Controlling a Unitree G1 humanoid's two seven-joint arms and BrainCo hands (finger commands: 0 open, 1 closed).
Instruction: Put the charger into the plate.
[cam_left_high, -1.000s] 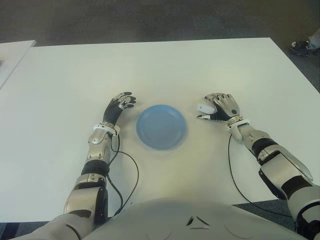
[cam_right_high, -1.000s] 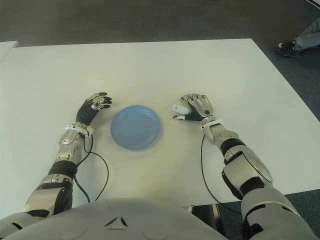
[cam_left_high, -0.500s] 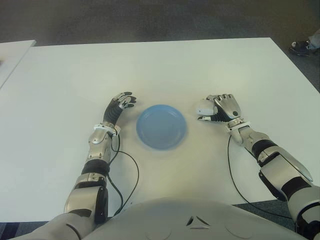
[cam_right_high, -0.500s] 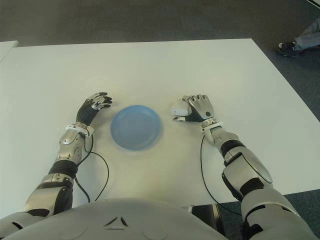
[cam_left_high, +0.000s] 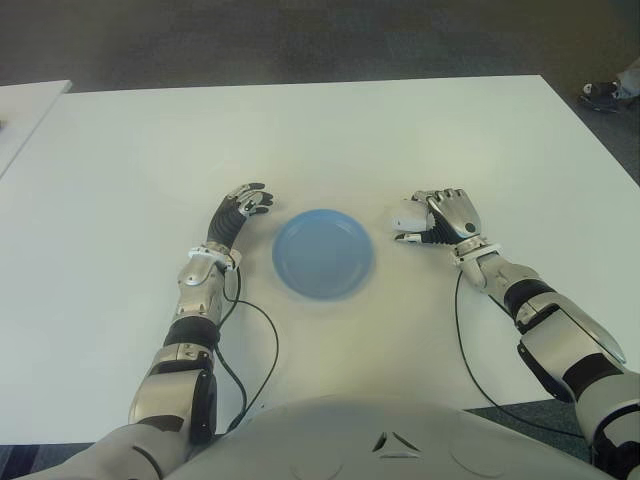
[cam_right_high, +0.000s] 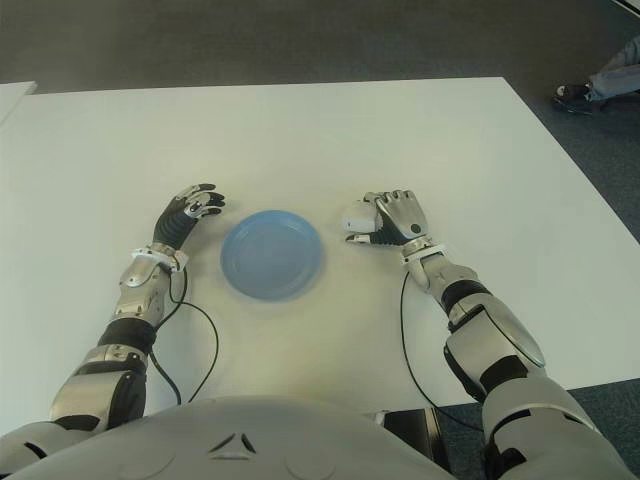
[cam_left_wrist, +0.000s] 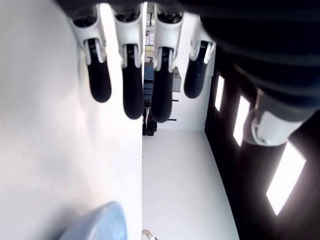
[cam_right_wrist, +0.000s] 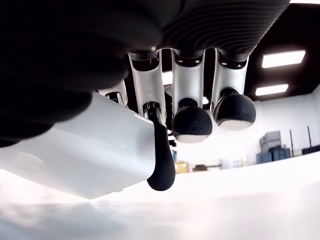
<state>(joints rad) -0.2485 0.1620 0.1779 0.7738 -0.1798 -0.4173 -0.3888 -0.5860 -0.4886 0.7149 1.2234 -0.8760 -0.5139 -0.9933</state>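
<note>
White table (cam_left_high: 330, 130), white blocky charger (cam_left_high: 407, 213), right hand (cam_left_high: 440, 216)

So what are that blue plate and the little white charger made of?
The plate looks like matte plastic: even pale blue, no glare, though glazed ceramic can't be ruled out. The charger, gripped in the right hand beside the plate, seems smooth hard plastic: plain white with a soft sheen and rounded edges. The left hand hangs open.

One blue plate (cam_left_high: 323, 254) and one white charger (cam_left_high: 407, 213) are counted. Two robot hands are seen: the left robot hand (cam_left_high: 242, 204) and the right robot hand (cam_left_high: 440, 216). One white bench (cam_left_high: 330, 140) is counted, with part of a second bench (cam_left_high: 25, 110) seen at the left edge.
</note>
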